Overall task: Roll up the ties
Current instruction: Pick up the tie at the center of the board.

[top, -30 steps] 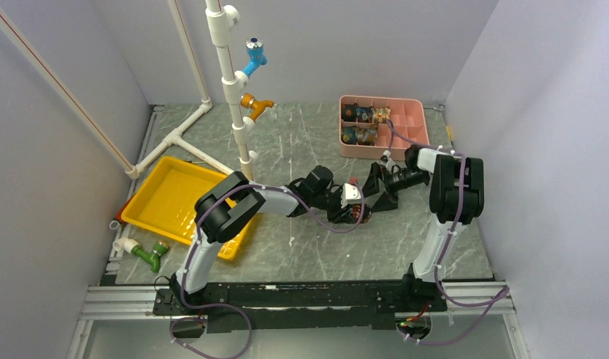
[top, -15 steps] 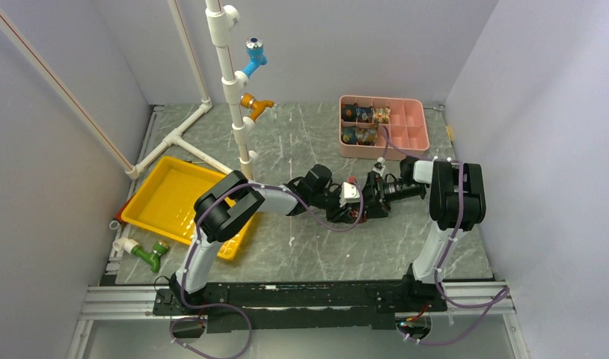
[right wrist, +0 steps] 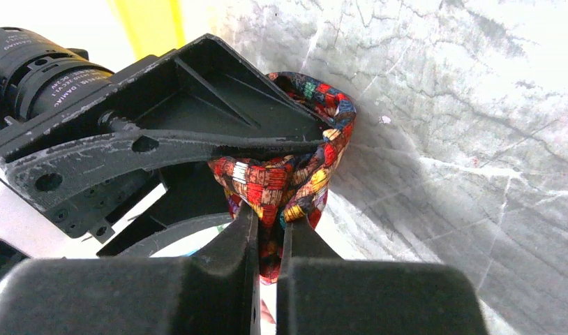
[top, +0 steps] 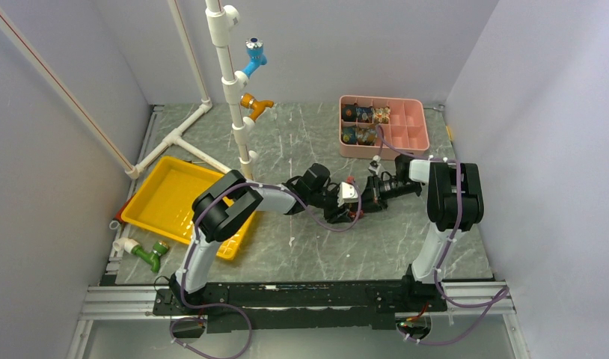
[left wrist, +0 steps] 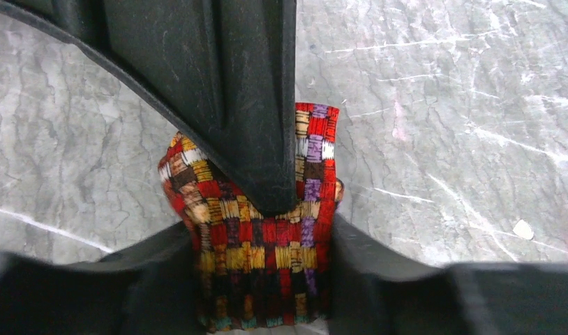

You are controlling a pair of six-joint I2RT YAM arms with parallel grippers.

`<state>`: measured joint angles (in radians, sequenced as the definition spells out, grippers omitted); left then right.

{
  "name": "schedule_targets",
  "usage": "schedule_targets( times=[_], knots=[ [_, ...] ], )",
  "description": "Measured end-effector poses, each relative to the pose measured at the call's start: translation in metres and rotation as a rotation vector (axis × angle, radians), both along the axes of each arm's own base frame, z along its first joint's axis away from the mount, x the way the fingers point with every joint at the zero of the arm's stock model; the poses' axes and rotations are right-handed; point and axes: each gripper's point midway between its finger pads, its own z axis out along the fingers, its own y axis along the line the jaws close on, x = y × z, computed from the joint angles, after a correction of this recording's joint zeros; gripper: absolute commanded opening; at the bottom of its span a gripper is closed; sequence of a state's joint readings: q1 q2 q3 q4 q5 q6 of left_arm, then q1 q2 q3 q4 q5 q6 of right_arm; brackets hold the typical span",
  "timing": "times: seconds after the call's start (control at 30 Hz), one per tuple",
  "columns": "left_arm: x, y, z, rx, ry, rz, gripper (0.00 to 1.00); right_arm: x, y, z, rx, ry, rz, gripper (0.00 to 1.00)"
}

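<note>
One rolled tie [top: 355, 213], a checked red, gold and purple bundle, sits at mid table where both grippers meet. In the left wrist view the tie [left wrist: 253, 262] fills the gap between the two fingers of my left gripper [left wrist: 262, 230], which touch it on both sides. A finger [left wrist: 239, 105] of the right gripper presses on it from above. In the right wrist view my right gripper [right wrist: 267, 209] is shut, pinching a fold of the tie [right wrist: 285, 178]. The left gripper's finger [right wrist: 218, 112] lies across the roll's top.
A pink compartment box [top: 411, 121] at the back right holds several rolled ties [top: 365, 116]. A yellow tray [top: 163, 196] lies at the left. A white pipe post [top: 230, 82] with blue and orange taps stands behind the grippers. A green tap [top: 152, 256] lies near the front left.
The right gripper has moved left onto the roll held by the left gripper and gone from open to shut on it. The left arm has barely moved.
</note>
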<state>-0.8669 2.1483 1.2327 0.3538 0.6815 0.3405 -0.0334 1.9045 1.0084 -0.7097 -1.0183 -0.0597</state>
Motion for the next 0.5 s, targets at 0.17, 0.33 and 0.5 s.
schedule_targets(
  times=[0.17,0.33,0.5],
  knots=[
    [-0.0007,0.0025,0.0009,0.005,-0.021,0.004,0.99,0.0001,0.0001,0.0018,-0.018,-0.021,0.008,0.00],
    [-0.0020,0.0016,0.0002,0.008,-0.022,0.007,0.99,-0.0006,0.0012,0.0024,-0.023,-0.041,0.023,0.00],
    [-0.0011,-0.0008,-0.0009,0.018,-0.043,0.026,0.81,-0.0027,0.0058,0.0040,-0.031,-0.067,0.052,0.00]
  ],
)
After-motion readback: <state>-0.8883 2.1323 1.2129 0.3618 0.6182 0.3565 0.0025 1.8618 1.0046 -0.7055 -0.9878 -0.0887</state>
